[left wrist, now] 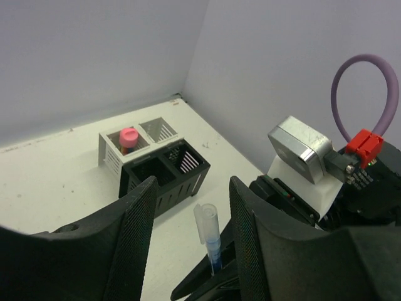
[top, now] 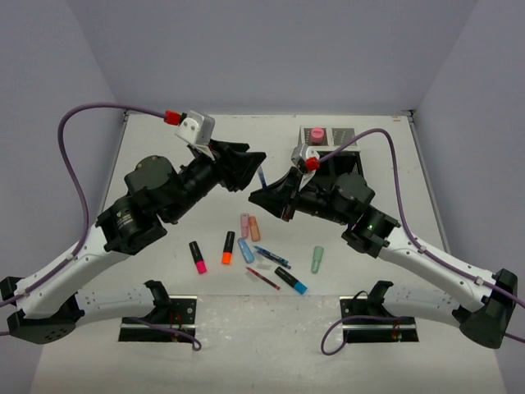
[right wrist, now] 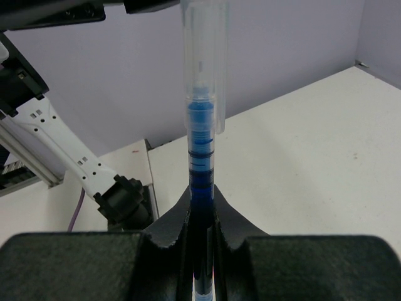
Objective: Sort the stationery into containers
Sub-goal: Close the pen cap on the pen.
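Note:
My right gripper (top: 264, 195) is shut on a thin blue pen (right wrist: 202, 125) with a clear cap, which stands out past its fingertips (right wrist: 182, 216). The left gripper (left wrist: 192, 188) is open, its two fingers (left wrist: 135, 219) standing on either side of that pen (left wrist: 210, 235) without touching it. The black mesh organizer (left wrist: 156, 166) stands behind, with a pink glue stick (left wrist: 128, 137) upright in one pale back compartment. On the table lie pink (top: 198, 257), orange (top: 227, 247), peach (top: 253, 229), blue (top: 245, 249) and mint (top: 317, 259) highlighters, another blue pen (top: 271, 257) and a red pen (top: 262, 278).
In the top view the right arm (top: 353, 201) covers most of the organizer (top: 338, 135). Both grippers meet above the table's middle, behind the loose items. Pale walls close in the table at the back and both sides.

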